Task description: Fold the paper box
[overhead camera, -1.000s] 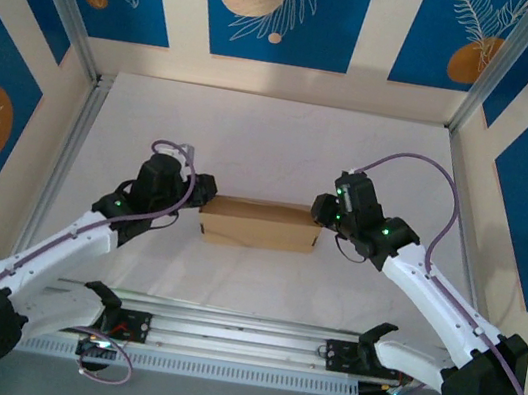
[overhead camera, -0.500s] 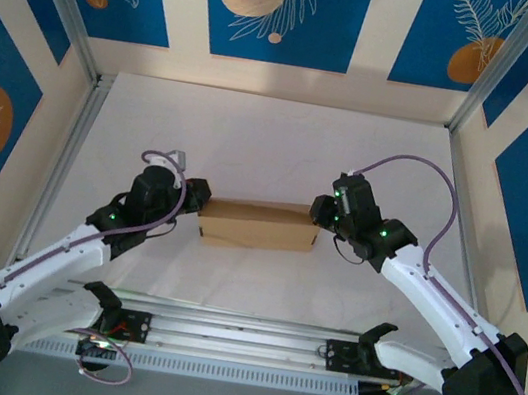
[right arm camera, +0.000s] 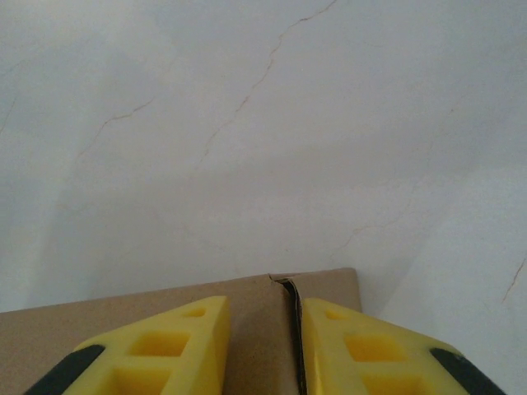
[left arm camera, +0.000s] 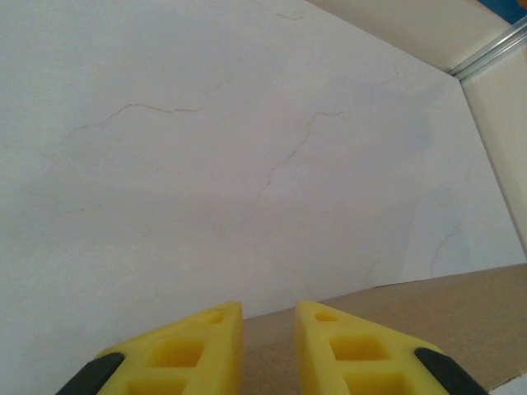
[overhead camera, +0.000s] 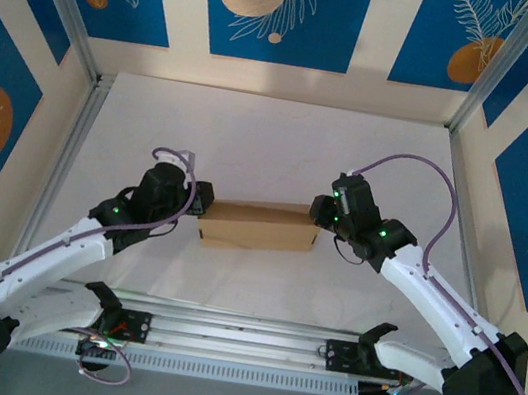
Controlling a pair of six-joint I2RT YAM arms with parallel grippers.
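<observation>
Top: left arm has shifted a little since 0.5 s ago, paper box (overhead camera: 257,224) unmoved mid-table (overhead camera: 275,129), open-topped and brown between left gripper (overhead camera: 201,199) and right gripper (overhead camera: 321,210)
Left wrist: yellow fingers (left arm camera: 198,350) slightly apart over matte cardboard, can't tell if gripping
Right wrist: same gap, over a dark flap seam (right arm camera: 292,329), can't tell

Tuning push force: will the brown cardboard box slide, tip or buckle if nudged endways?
The brown corrugated cardboard box has upright walls but is long, so tipping seems unlikely. On the smooth white table it probably slides easily. The open seam at its end hints that wall may flex.
</observation>
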